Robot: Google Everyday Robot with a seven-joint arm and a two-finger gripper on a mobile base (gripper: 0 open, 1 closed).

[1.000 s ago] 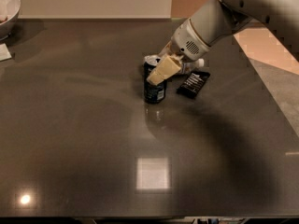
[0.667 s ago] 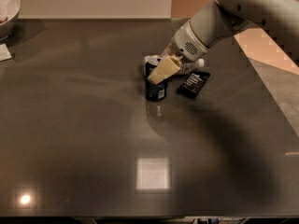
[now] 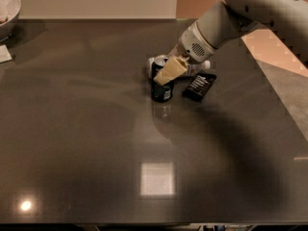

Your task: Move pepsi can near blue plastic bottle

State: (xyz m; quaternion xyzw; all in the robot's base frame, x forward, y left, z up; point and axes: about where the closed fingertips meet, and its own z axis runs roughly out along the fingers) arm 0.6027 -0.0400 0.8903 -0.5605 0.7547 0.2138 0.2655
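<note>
The pepsi can [image 3: 162,89] stands upright on the dark table [image 3: 86,143], a little right of centre, dark blue with white print. My gripper [image 3: 168,71] comes down from the upper right on the white arm [image 3: 226,23] and sits at the can's top, covering it. The blue plastic bottle [image 3: 199,67] lies on its side just behind the can, mostly hidden by the gripper, with its white cap to the right. Can and bottle are right next to each other.
A flat black snack packet [image 3: 198,86] lies just right of the can. A white bowl [image 3: 7,8] stands at the far left corner, with a white paper scrap [image 3: 4,54] below it. The table's right edge [image 3: 284,105] runs diagonally beside the arm.
Almost nothing differs. The gripper stays at the can's top, and the can has moved slightly back towards the bottle; the bottle and packet keep their places.
</note>
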